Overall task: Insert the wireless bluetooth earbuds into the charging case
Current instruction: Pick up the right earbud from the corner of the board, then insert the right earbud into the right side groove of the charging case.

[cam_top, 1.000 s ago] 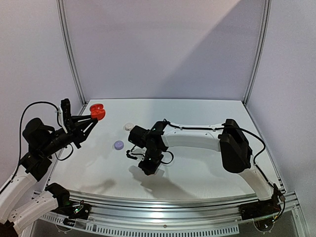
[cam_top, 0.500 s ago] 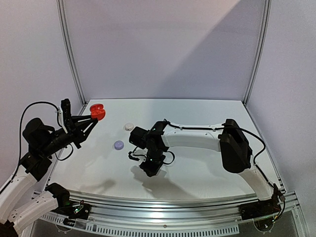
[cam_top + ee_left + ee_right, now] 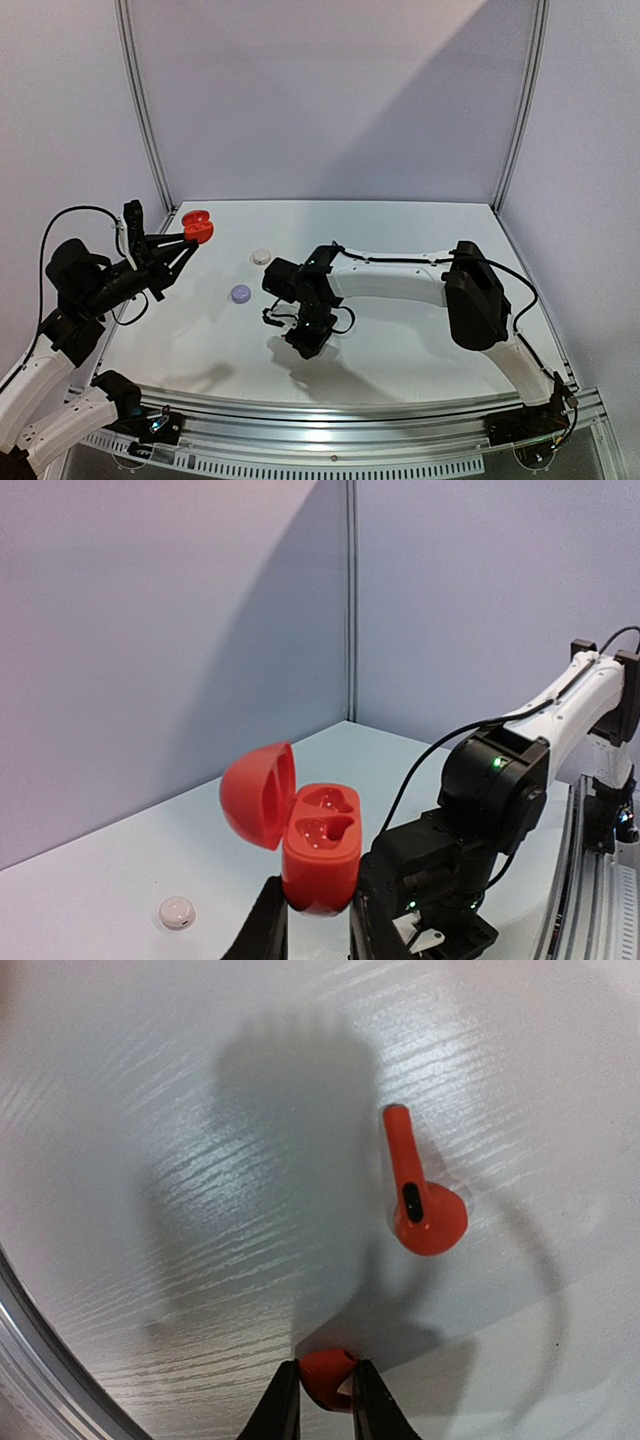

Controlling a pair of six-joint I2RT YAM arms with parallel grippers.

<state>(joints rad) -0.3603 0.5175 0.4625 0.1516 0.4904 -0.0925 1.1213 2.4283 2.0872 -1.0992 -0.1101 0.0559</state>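
My left gripper (image 3: 312, 912) is shut on a red-orange charging case (image 3: 318, 845) and holds it up above the table's left side, its lid open and both sockets empty; it also shows in the top view (image 3: 197, 227). My right gripper (image 3: 325, 1395) is shut on a red-orange earbud (image 3: 328, 1375), held just above the table. A second red-orange earbud (image 3: 420, 1205) lies on the table a little beyond it, stem pointing away. In the top view the right gripper (image 3: 305, 340) points down at the table's middle front. The lavender and white earbuds are out of view.
A closed lavender round case (image 3: 240, 293) and a closed white round case (image 3: 262, 257) sit on the white table (image 3: 400, 350) left of centre. The white case also shows in the left wrist view (image 3: 176, 912). The right arm's wrist (image 3: 470, 820) is well away from the held case.
The right gripper has shifted a little towards the front with the earbud. The left arm and the red case have not moved.
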